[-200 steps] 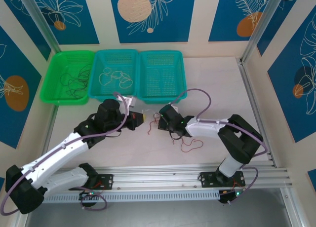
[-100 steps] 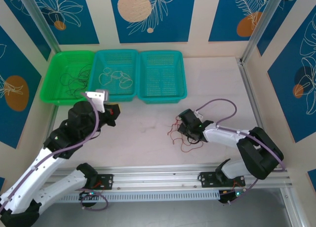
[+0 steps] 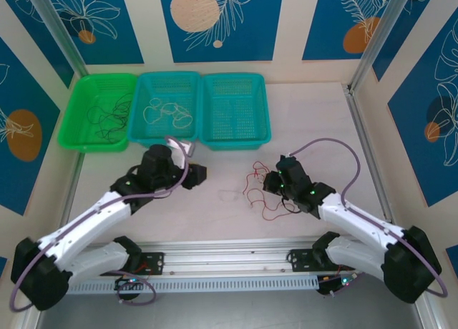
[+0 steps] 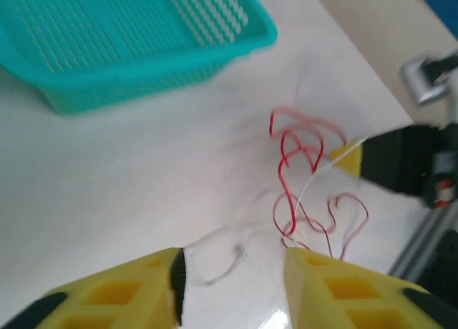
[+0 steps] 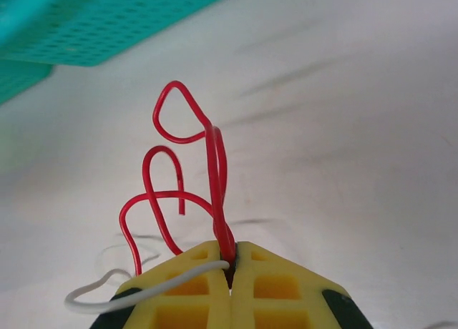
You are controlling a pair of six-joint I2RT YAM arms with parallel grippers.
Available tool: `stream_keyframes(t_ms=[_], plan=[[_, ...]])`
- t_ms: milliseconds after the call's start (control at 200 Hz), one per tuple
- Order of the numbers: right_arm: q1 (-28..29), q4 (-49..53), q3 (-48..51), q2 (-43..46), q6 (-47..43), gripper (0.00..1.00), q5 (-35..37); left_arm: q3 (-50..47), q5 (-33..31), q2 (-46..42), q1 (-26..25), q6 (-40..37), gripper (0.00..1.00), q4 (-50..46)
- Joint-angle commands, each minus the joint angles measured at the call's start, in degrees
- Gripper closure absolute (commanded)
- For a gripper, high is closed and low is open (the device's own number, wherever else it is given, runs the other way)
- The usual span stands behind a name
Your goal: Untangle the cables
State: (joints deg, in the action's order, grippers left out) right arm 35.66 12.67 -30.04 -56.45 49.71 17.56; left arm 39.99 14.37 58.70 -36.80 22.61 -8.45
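Found the red cables (image 3: 259, 193) in a loose, curly tangle on the table (image 3: 322, 129), a little right of its middle and closer to the near edge than the far one. Saw several red loops standing up out of the right gripper (image 5: 230, 261), clenched tight on them, with a whitish wire (image 5: 182, 272) caught across its left finger. Noted the left gripper (image 4: 232, 261) released, jaws well apart, hovering left of the tangle, a faint pale wire (image 4: 240, 254) lying on the table between its fingers. Counted three baskets side by side along the far edge: green basket (image 3: 100, 76) nearest the left corner holding dark wires (image 3: 107, 118), middle basket (image 3: 168, 74) holding cream wires (image 3: 168, 114), right basket (image 3: 232, 76) touching it.
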Motion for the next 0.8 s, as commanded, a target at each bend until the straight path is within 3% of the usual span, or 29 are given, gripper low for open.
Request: stream_keyframes(t_ms=[0, 150, 330, 410, 565, 690, 795], plan=[[0.3, 0.3, -0.9, 4.2, -6.2, 0.96, -4.7, -2.0, 10.2, 2.6, -2.6, -6.7, 0.48, 15.1], [0.3, 1.8, -2.0, 7.1, -7.4, 0.96, -6.8, -0.6, 12.2, 8.2, -9.2, -18.0, 0.37, 17.7], [0.6, 2.2, -2.9, 7.3, -7.7, 0.96, -9.2, 2.1, 11.9, 14.8, -15.2, -21.7, 0.35, 22.1], [0.7, 1.7, -2.9, 7.4, -8.1, 0.96, -10.5, 3.4, 11.0, 18.0, -16.8, -23.2, 0.4, 23.2], [0.3, 5.0, -4.0, 8.1, -4.6, 0.99, -5.4, 1.5, 8.9, 21.9, -17.1, -21.1, 0.44, 30.1], [-1.7, 10.2, -5.2, 9.7, -1.2, 1.0, -1.6, -5.3, 5.0, 20.5, -17.1, -17.5, 0.4, 40.9], [-4.3, 12.0, -5.0, 11.7, 1.9, 1.0, -2.1, -7.4, 8.2, 20.8, -17.2, -17.8, 0.38, 42.7]])
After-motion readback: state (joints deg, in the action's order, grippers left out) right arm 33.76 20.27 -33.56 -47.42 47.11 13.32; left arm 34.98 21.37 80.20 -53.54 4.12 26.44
